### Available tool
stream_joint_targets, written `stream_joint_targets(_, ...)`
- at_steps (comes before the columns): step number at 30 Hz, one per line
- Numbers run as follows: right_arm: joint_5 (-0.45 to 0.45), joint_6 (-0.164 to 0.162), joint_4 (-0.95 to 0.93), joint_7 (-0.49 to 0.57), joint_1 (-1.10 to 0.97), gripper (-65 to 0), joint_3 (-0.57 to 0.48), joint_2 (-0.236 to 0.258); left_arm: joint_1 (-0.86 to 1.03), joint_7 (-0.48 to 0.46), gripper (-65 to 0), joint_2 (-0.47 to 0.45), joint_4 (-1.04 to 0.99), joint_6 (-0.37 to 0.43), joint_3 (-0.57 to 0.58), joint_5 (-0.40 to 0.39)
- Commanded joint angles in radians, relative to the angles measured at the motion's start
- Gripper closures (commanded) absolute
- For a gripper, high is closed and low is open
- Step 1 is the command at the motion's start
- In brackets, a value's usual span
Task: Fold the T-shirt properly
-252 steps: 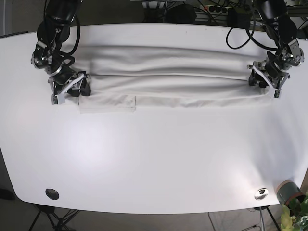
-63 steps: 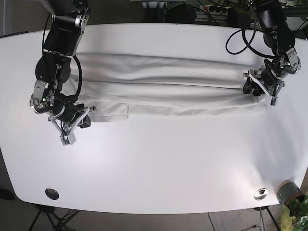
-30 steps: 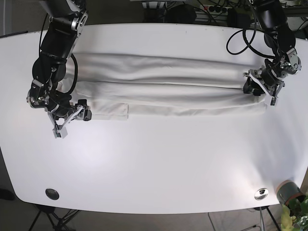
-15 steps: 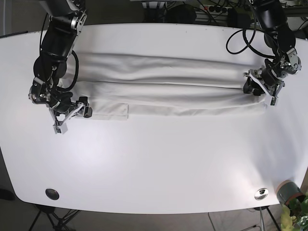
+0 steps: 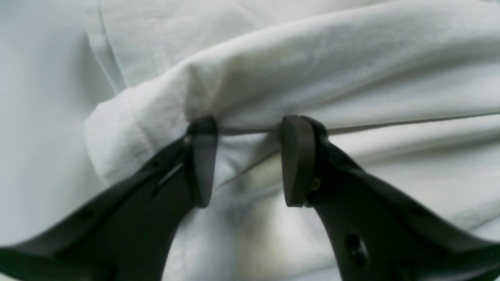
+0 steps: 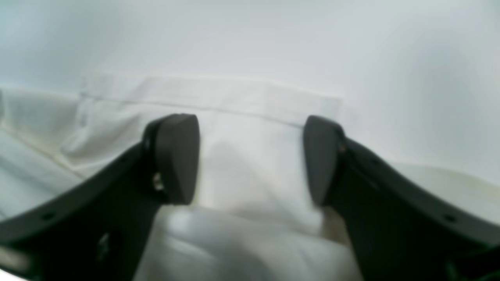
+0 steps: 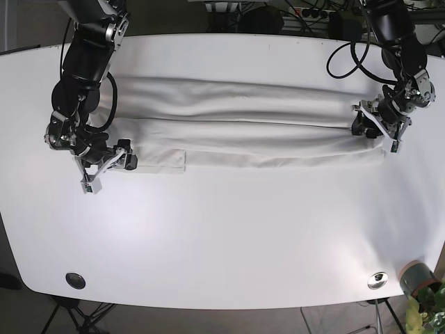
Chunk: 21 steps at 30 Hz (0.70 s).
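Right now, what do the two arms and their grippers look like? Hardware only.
Both arms are black, jointed, with silver metal brackets near the wrists and looping black cables, clearest by the left gripper. The right gripper has the same build. Up close, the fingers are matte black with flat rounded pads, small screw holes along the shanks; the right's fingers match. No markings legible.

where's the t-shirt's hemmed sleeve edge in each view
Base: the sleeve edge lies lower left on the T-shirt, beside the right gripper.
Right wrist: the hem band runs across centre, above the open fingers.
Left wrist: not in it.
Shared landmark: the right gripper.
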Motion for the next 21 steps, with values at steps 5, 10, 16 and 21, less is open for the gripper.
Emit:
stream_joint_targets(5, 0.016, 0.008, 0.034, -0.012, 0.025, -23.0, 0.002, 0.008, 0.007, 0.064, -24.6, -0.008, -0.004, 0.002, 0.003, 0.041)
stream_joint_targets(10, 0.016, 0.008, 0.033, -0.015, 0.026, -12.2, 0.002, 0.007, 0.007, 0.064, -24.6, -0.008, -0.004, 0.002, 0.003, 0.041)
stream_joint_targets(16, 0.016, 0.010, 0.033, -0.020, 0.026, -1.7, 0.002, 0.007, 0.007, 0.064, -24.6, -0.008, -0.004, 0.002, 0.003, 0.041)
stream_joint_targets(21, 0.019, 0.012, 0.040, -0.020, 0.025, -2.2, 0.002, 0.005, 0.006, 0.064, -24.6, -0.008, -0.004, 0.002, 0.003, 0.041)
